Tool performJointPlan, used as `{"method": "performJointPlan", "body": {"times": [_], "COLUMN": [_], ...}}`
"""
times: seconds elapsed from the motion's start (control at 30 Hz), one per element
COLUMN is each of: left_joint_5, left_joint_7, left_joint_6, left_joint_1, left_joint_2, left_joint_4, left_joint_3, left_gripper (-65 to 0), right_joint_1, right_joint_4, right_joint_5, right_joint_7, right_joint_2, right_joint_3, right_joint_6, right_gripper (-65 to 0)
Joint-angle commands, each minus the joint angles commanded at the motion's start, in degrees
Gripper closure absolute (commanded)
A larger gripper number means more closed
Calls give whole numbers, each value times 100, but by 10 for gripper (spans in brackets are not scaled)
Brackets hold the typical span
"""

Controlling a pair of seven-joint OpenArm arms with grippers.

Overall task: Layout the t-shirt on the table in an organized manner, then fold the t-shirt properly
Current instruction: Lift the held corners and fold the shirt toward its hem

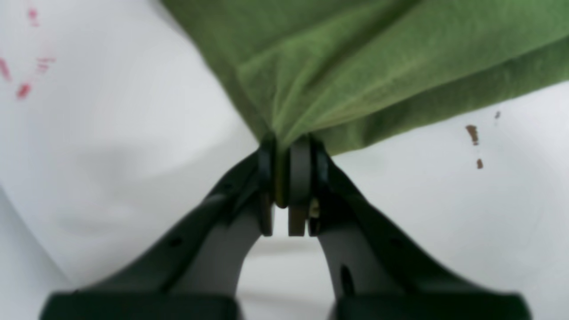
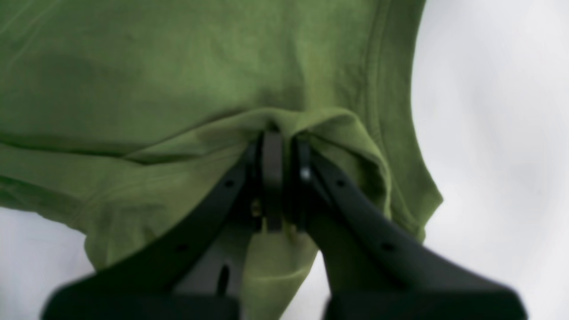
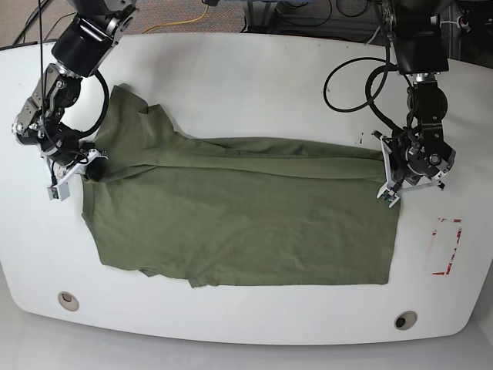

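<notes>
Both hands grip the t-shirt (image 3: 239,212) stretched across the white worktop (image 3: 254,85)

The left hand (image 1: 286,146) is closed on a bunched edge of the green cloth, and the right hand (image 2: 284,142) is closed on a fold near a sleeve hem. In the base view the shirt lies flat between the two arms, with a red tape rectangle (image 3: 447,247) well apart from it
</notes>
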Motion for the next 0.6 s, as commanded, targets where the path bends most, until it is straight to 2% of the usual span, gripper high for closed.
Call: {"method": "performJointPlan", "body": {"times": [0.07,0.2,0.37,0.43,0.5,0.6], "left_joint_5": [0,0,0,0,0,0], "left_joint_7": [-114,-220,-352,-352,-352,-264], "left_joint_6": [0,0,0,0,0,0], "left_joint_1": [0,-9,-88,-132,-149,-246], "left_joint_2": [-9,-114,-237,-255,-264,-273], "left_joint_4": [-70,-211,-378,-378,-378,-352], "left_joint_3": [0,0,0,0,9,9], "left_gripper": [-8,-8,-11,-17,-65,-176], "right_joint_1": [0,123,149,132,105,-62], "right_joint_4": [0,0,18,53,202,527], "right_joint_5": [-185,-519,-624,-615,-615,-607], "right_joint_7": [35,44,44,26,9,-132], "right_joint_2": [0,-26,-35,-35,-35,-44], "right_joint_3": [0,0,0,0,0,9], "right_joint_6": [-141,-167,-193,-176,-176,-176], "right_gripper": [-16,-95,-339,-417,-474,-503]}}
